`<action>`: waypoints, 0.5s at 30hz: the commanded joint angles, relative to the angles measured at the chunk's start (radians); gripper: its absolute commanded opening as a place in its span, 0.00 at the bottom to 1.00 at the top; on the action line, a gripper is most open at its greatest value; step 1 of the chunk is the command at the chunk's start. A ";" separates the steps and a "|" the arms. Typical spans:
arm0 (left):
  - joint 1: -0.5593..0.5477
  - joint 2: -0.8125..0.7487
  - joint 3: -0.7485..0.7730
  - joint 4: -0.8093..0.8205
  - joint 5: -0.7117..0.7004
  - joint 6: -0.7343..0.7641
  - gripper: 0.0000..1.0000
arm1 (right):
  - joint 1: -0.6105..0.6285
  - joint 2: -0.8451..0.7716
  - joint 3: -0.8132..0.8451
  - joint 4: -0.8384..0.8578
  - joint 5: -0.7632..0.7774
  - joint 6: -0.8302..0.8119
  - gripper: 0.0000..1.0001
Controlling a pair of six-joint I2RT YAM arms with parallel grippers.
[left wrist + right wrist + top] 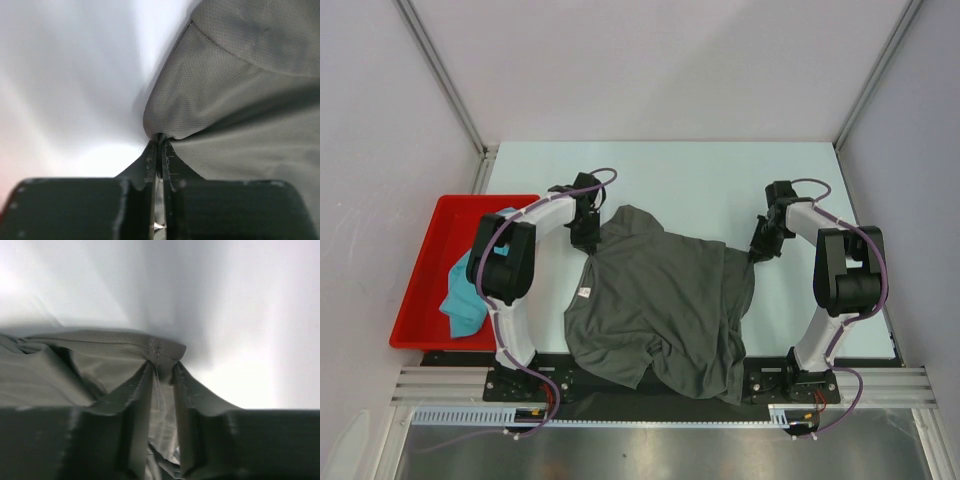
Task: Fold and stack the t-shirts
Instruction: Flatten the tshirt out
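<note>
The dark grey t-shirt [660, 305] lies crumpled across the middle of the table, its near edge over the table's front. My left gripper [586, 236] is shut on its far left corner; in the left wrist view the cloth [235, 100] is pinched between the closed fingertips [159, 142]. My right gripper [758, 248] is shut on the far right edge; in the right wrist view a stitched hem [150, 347] sits between the fingers [162, 371]. The teal t-shirt [465, 295] lies bunched in the red tray, partly hidden by my left arm.
The red tray [430, 260] stands at the table's left edge. Metal frame posts rise at the far corners, with white walls around. The black arm bases and a cable rail run along the near edge.
</note>
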 commanded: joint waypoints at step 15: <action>0.010 -0.500 0.021 0.032 -0.057 0.049 0.00 | 0.032 -0.580 0.088 -0.056 0.249 0.053 0.00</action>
